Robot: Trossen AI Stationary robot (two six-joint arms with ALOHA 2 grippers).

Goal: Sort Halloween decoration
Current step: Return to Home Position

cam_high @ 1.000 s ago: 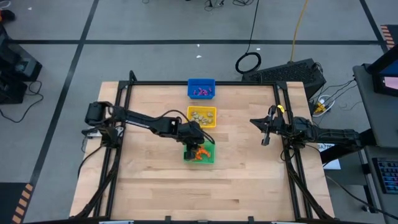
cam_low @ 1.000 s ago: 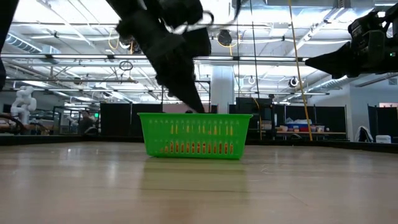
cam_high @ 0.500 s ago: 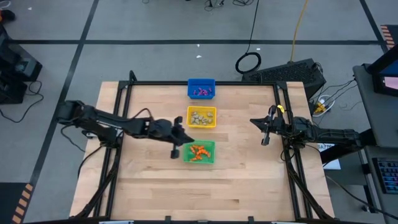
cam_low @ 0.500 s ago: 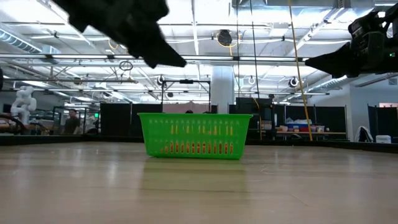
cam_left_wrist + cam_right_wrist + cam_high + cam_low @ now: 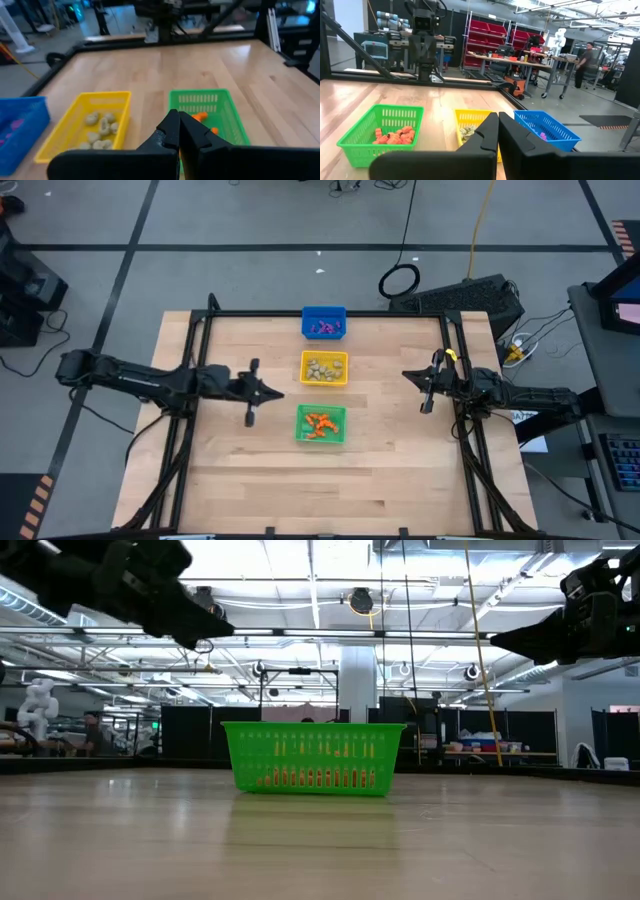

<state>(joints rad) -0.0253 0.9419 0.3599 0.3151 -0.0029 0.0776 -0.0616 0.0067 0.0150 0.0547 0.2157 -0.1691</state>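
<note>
Three bins are set in a row on the table point(image 5: 400, 470), running from the middle of its far edge toward its centre. A blue bin point(image 5: 304, 320) is placed at the far edge, then a yellow bin point(image 5: 303, 368), then a green bin point(image 5: 298, 425). Purple trinkets point(image 5: 323, 328) are held in the blue bin, beige trinkets point(image 5: 322, 367) in the yellow one and orange trinkets point(image 5: 320, 423) in the green one. The left gripper point(image 5: 276, 393) is held above bare wood, between the left edge and the bins. Its fingers are pressed together with nothing between them. The right gripper point(image 5: 407, 375) is kept near the right edge, its fingers likewise together and empty.
</note>
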